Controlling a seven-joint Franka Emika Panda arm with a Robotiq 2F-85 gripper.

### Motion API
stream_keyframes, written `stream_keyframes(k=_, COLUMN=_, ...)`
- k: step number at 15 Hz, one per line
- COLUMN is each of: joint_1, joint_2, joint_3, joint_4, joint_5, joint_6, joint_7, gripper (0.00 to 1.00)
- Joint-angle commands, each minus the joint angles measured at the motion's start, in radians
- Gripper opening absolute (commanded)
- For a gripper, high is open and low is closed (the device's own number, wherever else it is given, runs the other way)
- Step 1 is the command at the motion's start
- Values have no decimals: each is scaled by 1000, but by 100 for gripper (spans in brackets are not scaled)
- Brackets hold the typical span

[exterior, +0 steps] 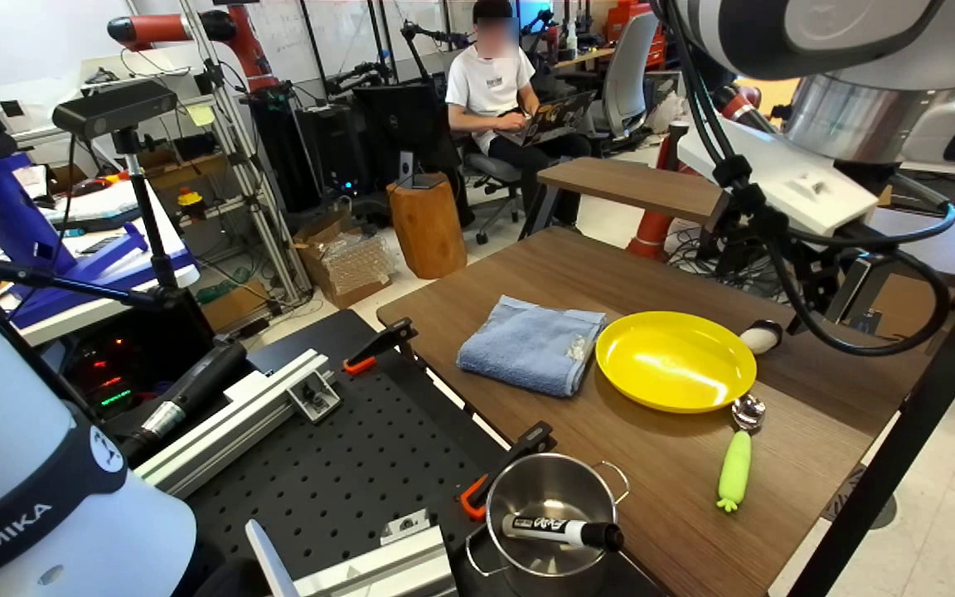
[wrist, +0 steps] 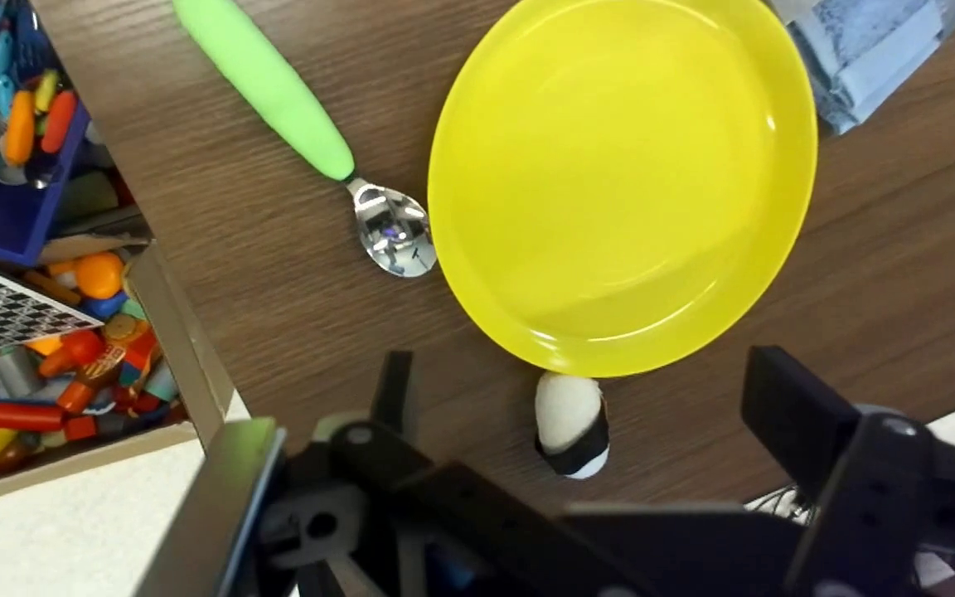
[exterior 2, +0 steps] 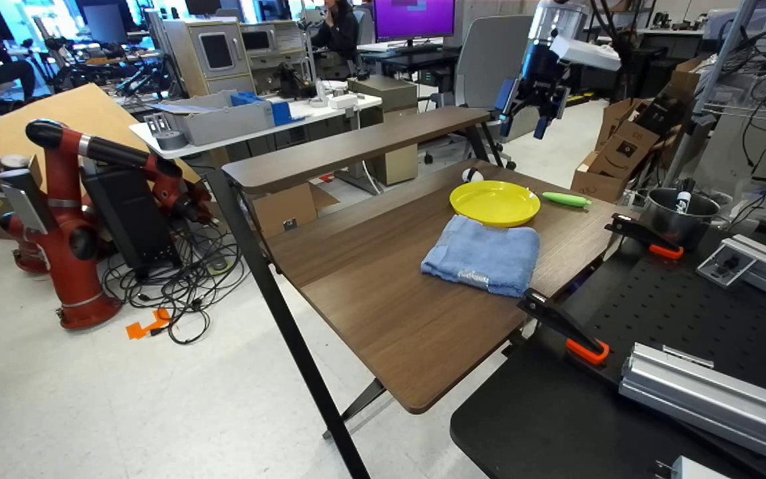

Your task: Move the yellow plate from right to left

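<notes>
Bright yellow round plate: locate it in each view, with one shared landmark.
In an exterior view: yellow plate, right of centre, lower half.
In an exterior view: yellow plate, right of centre, upper half.
In the wrist view: yellow plate, right of centre, top cropped.
Shared landmark: metal spoon with lime-green handle.

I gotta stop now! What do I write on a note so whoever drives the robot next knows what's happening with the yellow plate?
Gripper: open, holding nothing, raised above the table.
Yellow plate: right side up on the table, between the folded blue towel and the green-handled spoon.
Done: plate not gripped yet; the move left looks not yet made.
Left to do: probably lower the gripper, grip the plate's rim, carry it left and set it down. Watch the towel and spoon; both are close beside it.
</notes>
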Motion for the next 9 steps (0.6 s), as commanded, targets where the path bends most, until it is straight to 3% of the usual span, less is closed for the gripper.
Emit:
stream_keyframes(k=1, joint_1=-18, joint_2=79, joint_3=40, joint_4=65, joint_5=-66, joint_6=41, joint_7=0, gripper=100)
stream_keyframes(k=9, joint_1=-17, joint_2=209, joint_3=51, joint_4=133, joint_5=-196, joint_6=61, joint_7=22, gripper=100)
